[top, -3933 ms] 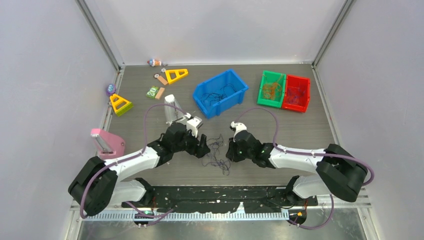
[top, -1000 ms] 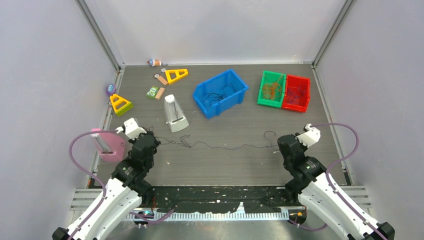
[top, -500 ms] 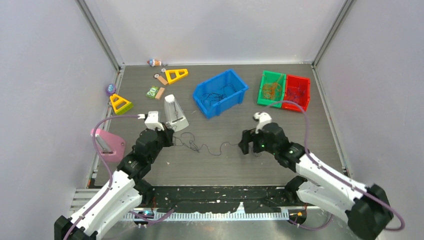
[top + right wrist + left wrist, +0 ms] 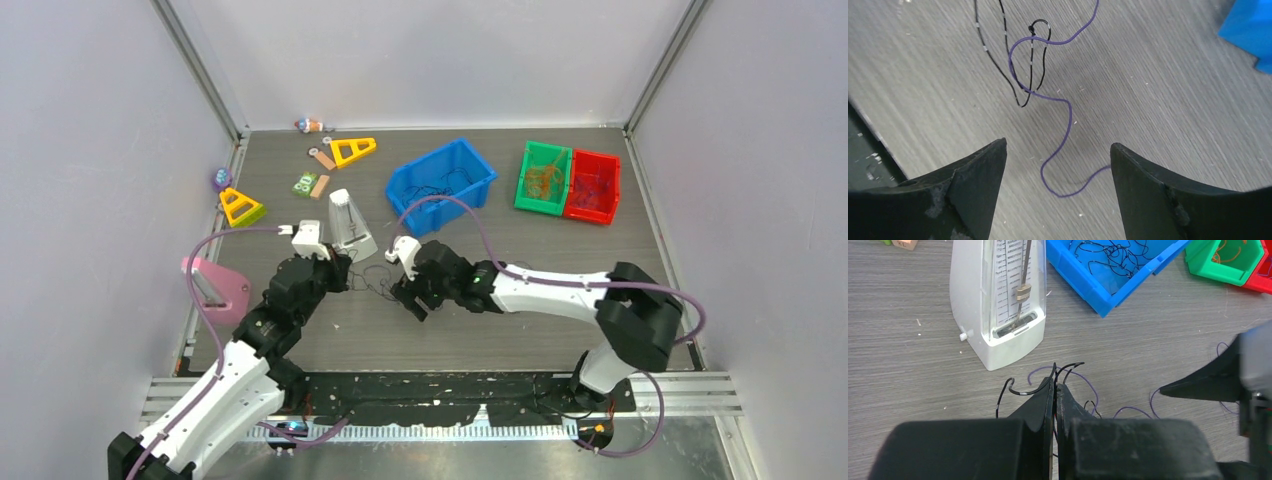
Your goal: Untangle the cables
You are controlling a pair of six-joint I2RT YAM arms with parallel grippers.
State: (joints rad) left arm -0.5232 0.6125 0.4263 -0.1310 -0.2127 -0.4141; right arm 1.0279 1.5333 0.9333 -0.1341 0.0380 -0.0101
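1. Far left: 1 pink block (image 4: 225, 290) and 2 yellow triangles (image 4: 241, 207) (image 4: 352, 150).
2. L arm: reaches fwd from near-left base, elbow bent, wrist angled toward table centre. L gripper (image 4: 341, 272) is raised, just on the near side of 1 metronome (image 4: 350, 228).
3. L gripper is pinched tight on the cables (image 4: 1024, 391); black strands loop out past its tips.
4. Cables: 1 small loose clump on the table btw the 2 grippers, black + purple.
5. R arm: stretched far left across the table from near-right base, kept low. R gripper (image 4: 411, 298) has jaws wide apart w/ nothing held, over a purple strand (image 4: 1068, 118) lying on the table.
6. Right/back: 3 bins, blue bin (image 4: 455, 212), green bin (image 4: 522, 180), red bin (image 4: 614, 185), each w/ wires inside.
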